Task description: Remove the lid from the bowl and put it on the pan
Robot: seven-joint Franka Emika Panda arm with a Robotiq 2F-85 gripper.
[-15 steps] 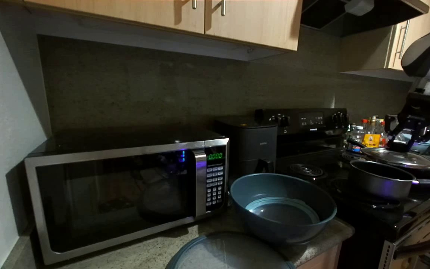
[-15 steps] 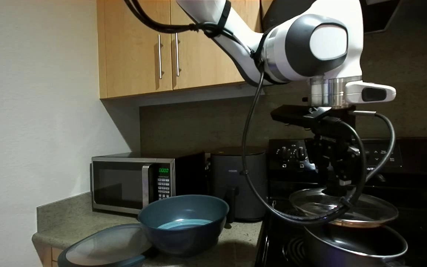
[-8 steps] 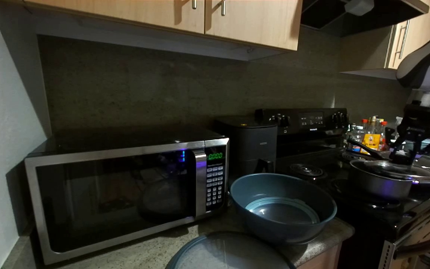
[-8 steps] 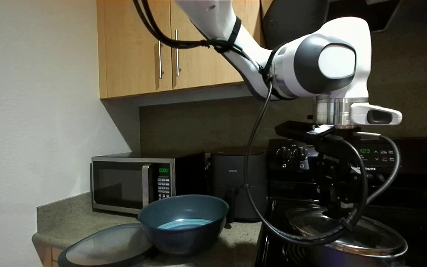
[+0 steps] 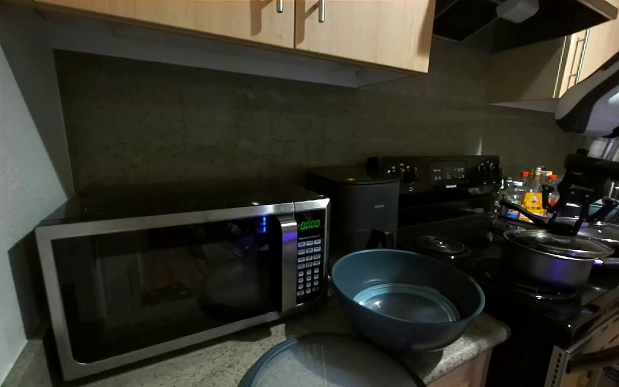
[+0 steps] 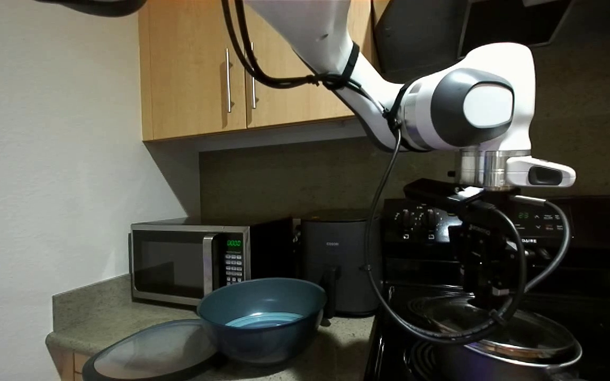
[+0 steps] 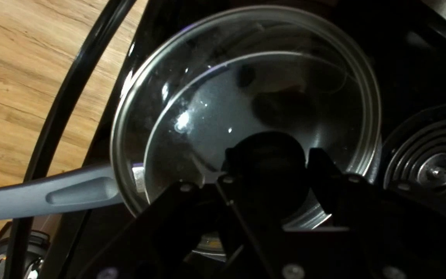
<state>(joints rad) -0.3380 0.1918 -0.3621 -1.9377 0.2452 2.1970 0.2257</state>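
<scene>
Lid [image 7: 215, 112] is over the pan [image 5: 543, 269], contact unclear, its rim partly hidden by fingers [image 7: 322, 174] gripping its knob [image 7: 273, 153].

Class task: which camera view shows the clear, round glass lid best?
The wrist view: it looks down on the clear, round glass lid, showing most of its rim, though the black, two-fingered pincer hides part. Both exterior views show it slantwise, over the grey, round metal saucepan, foreshortened and partly covered.
</scene>
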